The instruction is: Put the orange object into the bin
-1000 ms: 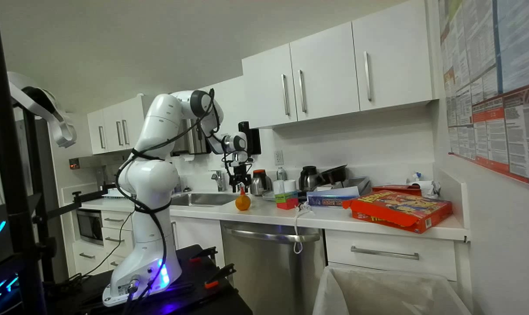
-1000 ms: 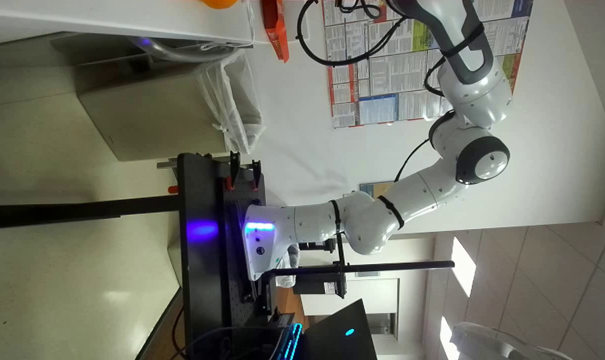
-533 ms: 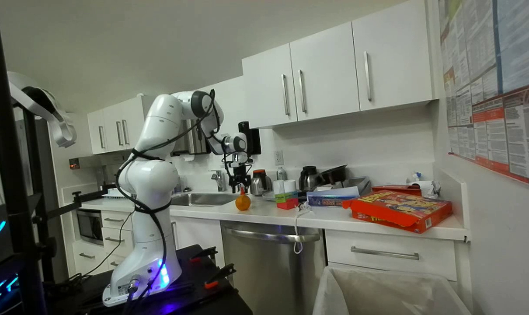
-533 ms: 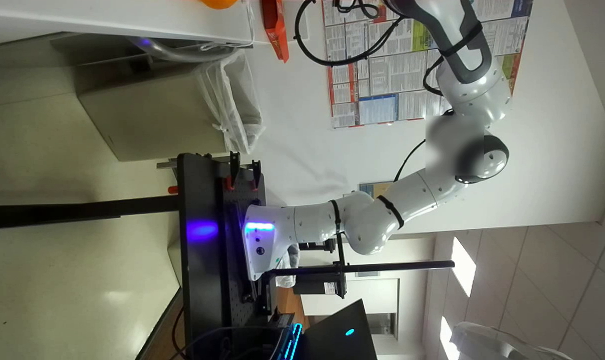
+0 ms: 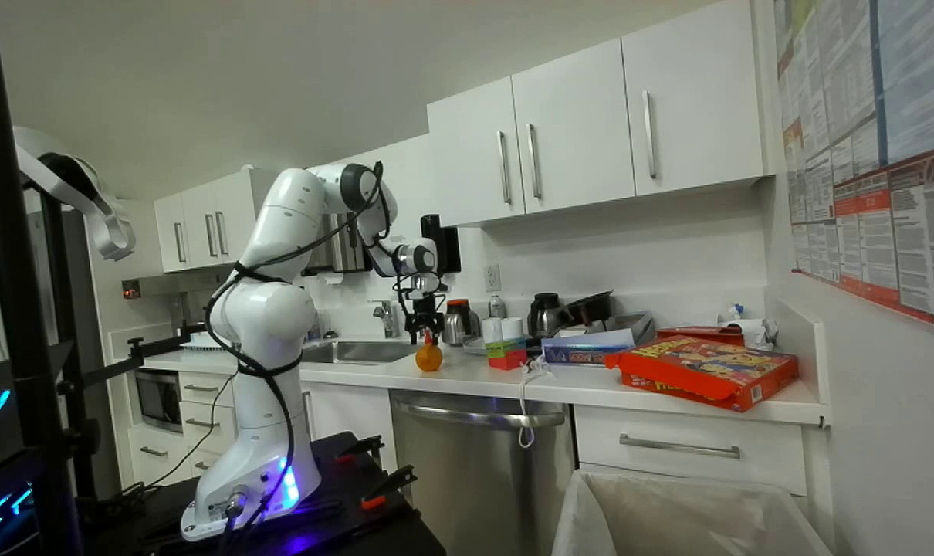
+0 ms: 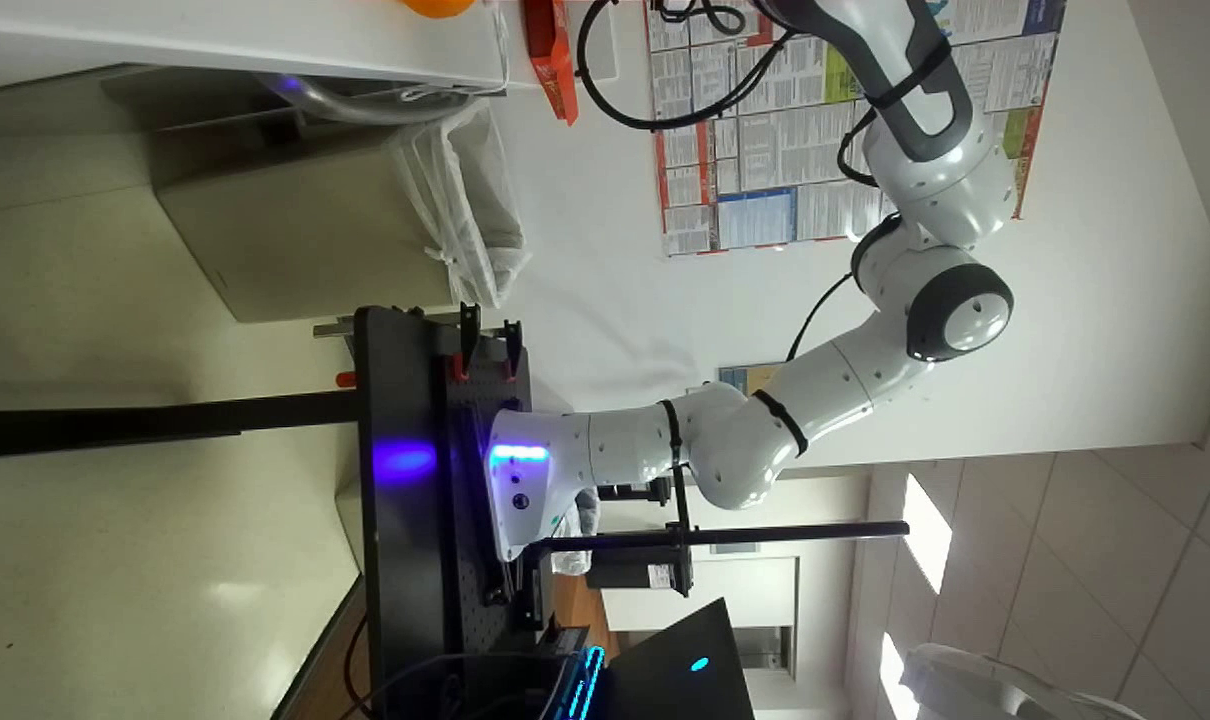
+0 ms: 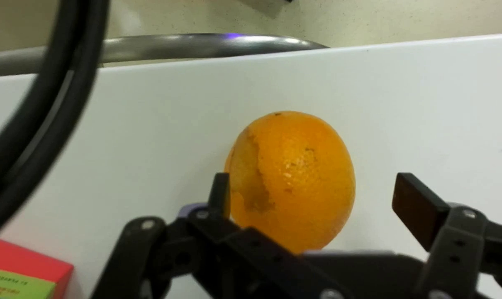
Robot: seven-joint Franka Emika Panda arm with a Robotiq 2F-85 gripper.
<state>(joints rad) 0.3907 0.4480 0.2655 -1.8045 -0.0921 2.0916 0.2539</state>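
Observation:
The orange object (image 5: 428, 357) is a round orange fruit with a worn patch on its skin, resting on the white counter. It fills the middle of the wrist view (image 7: 300, 166) and shows partly at the top edge of an exterior view (image 6: 438, 5). My gripper (image 5: 427, 333) is open and points down just above it. In the wrist view the gripper (image 7: 313, 180) has its left finger close to the fruit's left edge; the right finger stands clear to its right. The bin (image 5: 683, 513), lined with a whitish bag, stands on the floor; it also shows in an exterior view (image 6: 315, 225).
Red and green small boxes (image 5: 505, 355) stand beside the fruit. A blue box (image 5: 587, 349) and an open red box (image 5: 706, 371) lie farther along the counter (image 5: 467, 377). A steel flask (image 5: 457, 323) stands behind. The dishwasher handle (image 5: 482, 417) runs below the counter edge.
The arm has lowered slightly and shifted a little, bringing the gripper a bit nearer the fruit. The fruit and the bin have not moved.

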